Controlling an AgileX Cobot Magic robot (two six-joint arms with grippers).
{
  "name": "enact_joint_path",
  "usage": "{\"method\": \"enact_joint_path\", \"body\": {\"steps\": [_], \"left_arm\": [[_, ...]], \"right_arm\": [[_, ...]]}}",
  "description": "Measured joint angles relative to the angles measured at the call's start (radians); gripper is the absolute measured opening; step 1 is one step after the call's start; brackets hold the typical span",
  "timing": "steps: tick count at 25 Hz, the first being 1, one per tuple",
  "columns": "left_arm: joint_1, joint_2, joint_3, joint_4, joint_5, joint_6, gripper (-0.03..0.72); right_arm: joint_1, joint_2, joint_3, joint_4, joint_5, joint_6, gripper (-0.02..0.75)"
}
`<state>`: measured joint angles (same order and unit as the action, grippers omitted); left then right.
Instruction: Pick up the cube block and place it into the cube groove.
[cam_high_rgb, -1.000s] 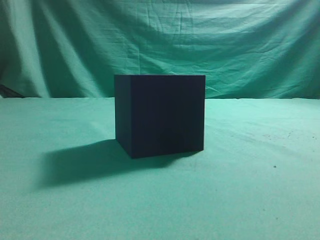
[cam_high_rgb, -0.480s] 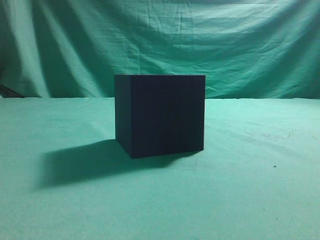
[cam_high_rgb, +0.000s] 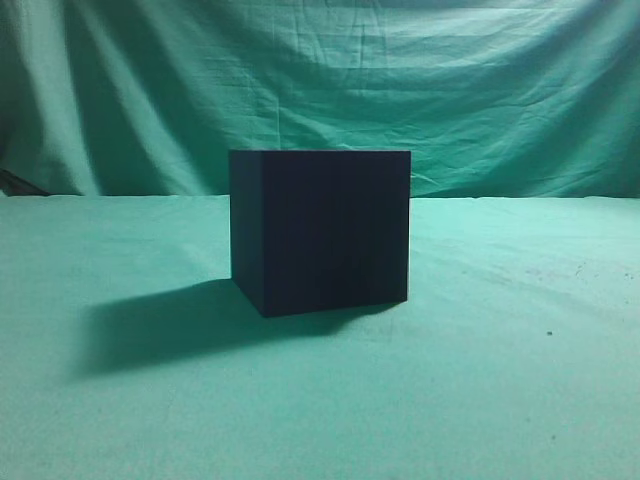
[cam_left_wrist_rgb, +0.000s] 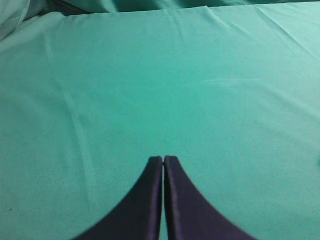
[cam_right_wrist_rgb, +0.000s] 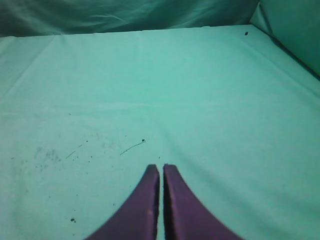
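cube groove (cam_high_rgb: 320, 232) upright on green cloth (cam_high_rgb: 500, 380), left gripper (cam_left_wrist_rgb: 163, 159) pressed together, right gripper (cam_right_wrist_rgb: 161, 167) pressed together, both empty

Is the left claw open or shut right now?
Shut. In the left wrist view the left claw has its two dark fingers pressed together, nothing between them, above bare green cloth.
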<state>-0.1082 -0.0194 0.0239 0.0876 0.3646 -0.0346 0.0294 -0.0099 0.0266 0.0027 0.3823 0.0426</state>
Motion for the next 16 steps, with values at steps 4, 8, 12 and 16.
{"method": "enact_joint_path", "body": {"steps": [4, 8, 12, 16], "left_arm": [[0.000, 0.000, 0.000, 0.000, 0.000, 0.000, 0.000], [0.000, 0.000, 0.000, 0.000, 0.000, 0.000, 0.000], [0.000, 0.000, 0.000, 0.000, 0.000, 0.000, 0.000], [0.000, 0.000, 0.000, 0.000, 0.000, 0.000, 0.000]], "right_arm": [[0.000, 0.000, 0.000, 0.004, 0.000, -0.004, 0.000], [0.000, 0.000, 0.000, 0.006, 0.000, -0.006, 0.000], [0.000, 0.000, 0.000, 0.006, 0.000, -0.006, 0.000], [0.000, 0.000, 0.000, 0.008, -0.002, -0.006, 0.000]]}}
